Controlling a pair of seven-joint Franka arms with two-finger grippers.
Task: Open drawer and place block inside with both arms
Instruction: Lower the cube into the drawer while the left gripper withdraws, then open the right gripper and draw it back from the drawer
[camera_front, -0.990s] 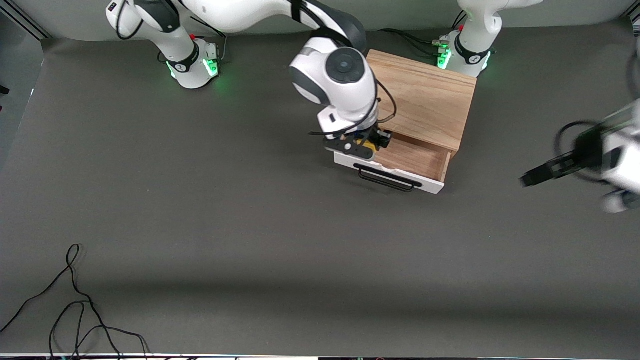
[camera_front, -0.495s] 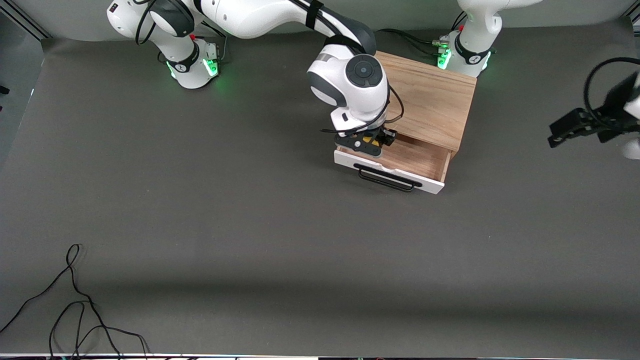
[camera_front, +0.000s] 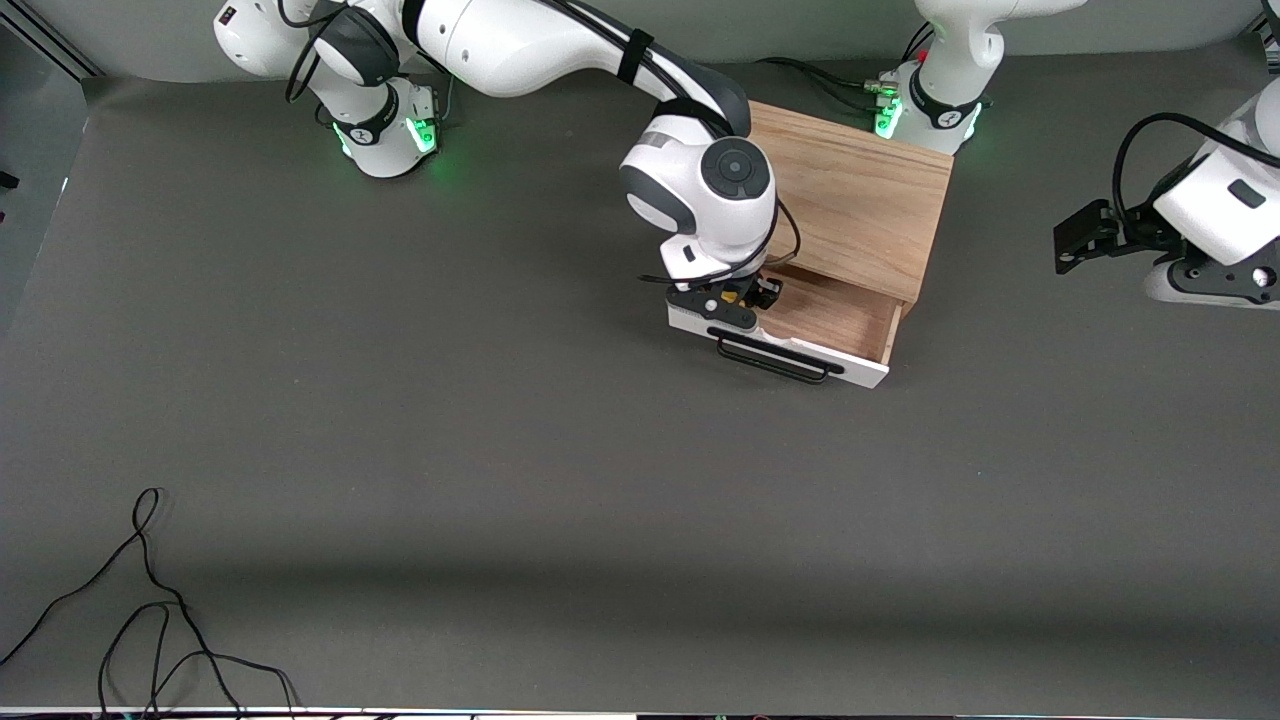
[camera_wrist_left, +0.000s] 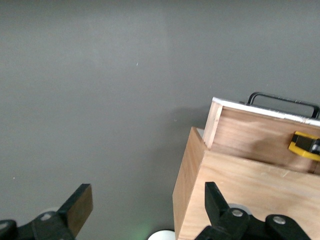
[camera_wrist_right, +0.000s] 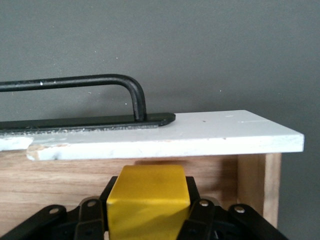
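My right gripper (camera_front: 738, 297) is clamped on the block (camera_wrist_right: 148, 200), the yellow cube squeezed between my two fingers (camera_wrist_right: 89, 220) so that it sits square and cannot twist as I carry it. I hold it inside the open drawer (camera_front: 835, 318), at the corner toward the right arm's end of the table, with the white front panel (camera_wrist_right: 165, 137) just ahead of the cube and the black handle (camera_wrist_right: 100, 82) on the panel's outer face. I judge that I keep the block low and tight against the inside of that front so it has almost no drop once I let go; whether it already touches the wooden floor I cannot tell. The drawer stands pulled out of the cabinet (camera_front: 860, 195) far enough that my fingers fit between the front and the cabinet's edge. My left gripper (camera_wrist_left: 145, 210) hangs with its jaws spread wide and empty, up over the table past the cabinet at the left arm's end, waiting there, I judge, to stay out of the way. From its wrist view I can see the block (camera_wrist_left: 303, 145) against the inside of the front.
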